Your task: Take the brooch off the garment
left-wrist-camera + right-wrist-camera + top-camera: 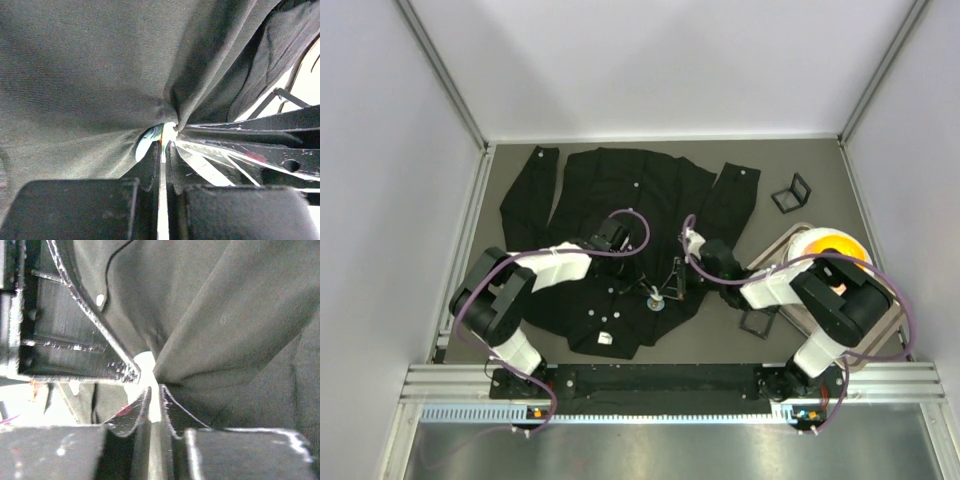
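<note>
From above, the grey table (720, 340) carries the black shirt (610, 190) spread flat. Both arms reach to its lower front, where the brooch (656, 303) is a small pale round spot on the cloth. Only the wrist cameras show the pinch. Cloth bunches to a point at the left gripper (163, 148), its fingers pressed together with a pale blue sliver (146, 145) beside them. It bunches likewise at the right gripper (154, 395), whose fingers are all but closed. Whether either grips cloth or brooch, I cannot tell. The right wrist also shows a white button (100, 300).
</note>
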